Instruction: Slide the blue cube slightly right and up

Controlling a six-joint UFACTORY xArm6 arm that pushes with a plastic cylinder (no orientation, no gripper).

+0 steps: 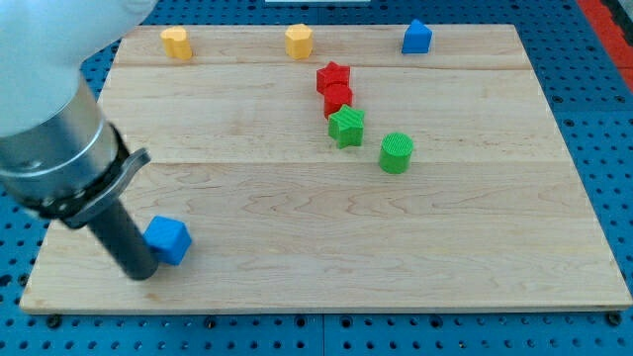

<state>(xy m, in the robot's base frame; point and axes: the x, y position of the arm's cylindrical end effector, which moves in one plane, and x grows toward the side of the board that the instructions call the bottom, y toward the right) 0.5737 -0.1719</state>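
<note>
my tip (144, 274) touching blue cube (167, 239), left side

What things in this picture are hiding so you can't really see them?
- My tip: in the camera view it sits at the left side of the blue cube; whether they touch cannot be told.
- The cube's left edge: covered by my rod.
- Red cylinder: partly hidden by the green star in front of it.
- My arm's upper part: cut off by the view's top-left corner.
</note>
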